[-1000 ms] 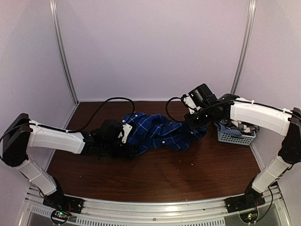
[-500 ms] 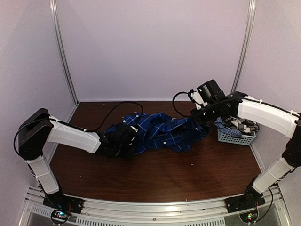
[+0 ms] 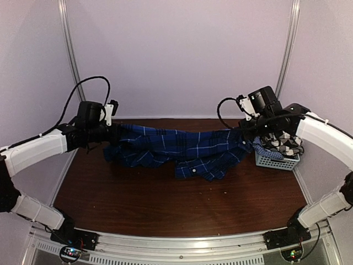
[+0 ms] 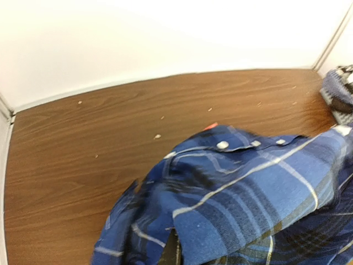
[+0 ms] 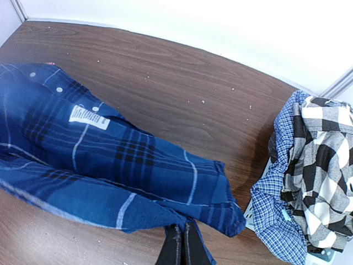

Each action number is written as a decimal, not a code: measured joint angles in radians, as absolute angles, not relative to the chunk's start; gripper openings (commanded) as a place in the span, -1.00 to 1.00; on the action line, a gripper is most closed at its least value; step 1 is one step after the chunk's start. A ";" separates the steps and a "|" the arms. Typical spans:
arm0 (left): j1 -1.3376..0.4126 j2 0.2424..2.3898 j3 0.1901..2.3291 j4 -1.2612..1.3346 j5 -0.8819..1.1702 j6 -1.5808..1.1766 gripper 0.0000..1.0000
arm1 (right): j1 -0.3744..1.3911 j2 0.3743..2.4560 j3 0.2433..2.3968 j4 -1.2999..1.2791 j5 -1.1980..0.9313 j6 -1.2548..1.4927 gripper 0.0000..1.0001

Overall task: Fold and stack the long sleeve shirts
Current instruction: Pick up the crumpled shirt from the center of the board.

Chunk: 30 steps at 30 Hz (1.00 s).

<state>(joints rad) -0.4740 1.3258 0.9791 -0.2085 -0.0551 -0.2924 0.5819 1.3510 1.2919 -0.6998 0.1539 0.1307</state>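
The royal-blue plaid shirt [image 3: 182, 149] hangs stretched between both grippers above the brown table [image 3: 182, 204], its lower folds sagging toward the wood. My left gripper [image 3: 113, 131] is shut on its left end. In the left wrist view the cloth [image 4: 248, 187] covers nearly all of the left gripper [image 4: 175, 251]. My right gripper [image 3: 242, 131] is shut on the right end. The right wrist view shows the right gripper [image 5: 183, 243] pinching the shirt [image 5: 110, 160] edge. The black-and-white checked shirt [image 5: 325, 165] lies crumpled in the basket [image 3: 276, 162].
The pale mesh basket stands at the table's right edge, just right of my right gripper, and also holds a small-checked blue cloth [image 5: 276, 215]. White walls [image 3: 176, 55] enclose the back and sides. Black cables loop above both wrists.
My left gripper shut on the shirt's left end and rose up and to the left. The right gripper lifted and moved right. The bunched shirt is now pulled out wide.
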 measured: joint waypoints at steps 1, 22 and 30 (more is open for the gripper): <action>-0.461 1.313 0.993 -0.216 -0.012 -0.295 -0.99 | 0.582 1.343 1.292 -0.704 0.159 0.127 -1.00; -0.346 1.439 1.015 -0.207 0.416 -0.405 -0.95 | 0.550 1.266 1.299 -0.710 0.125 0.115 -1.00; -0.346 1.497 1.046 -0.172 0.407 -0.422 -0.92 | 0.764 1.181 1.119 -0.633 -0.155 0.171 -1.00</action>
<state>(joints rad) -0.3458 1.4967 1.0458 -0.1722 0.4072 -0.4225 0.7639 1.1812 1.1187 -0.6327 -0.1551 0.1711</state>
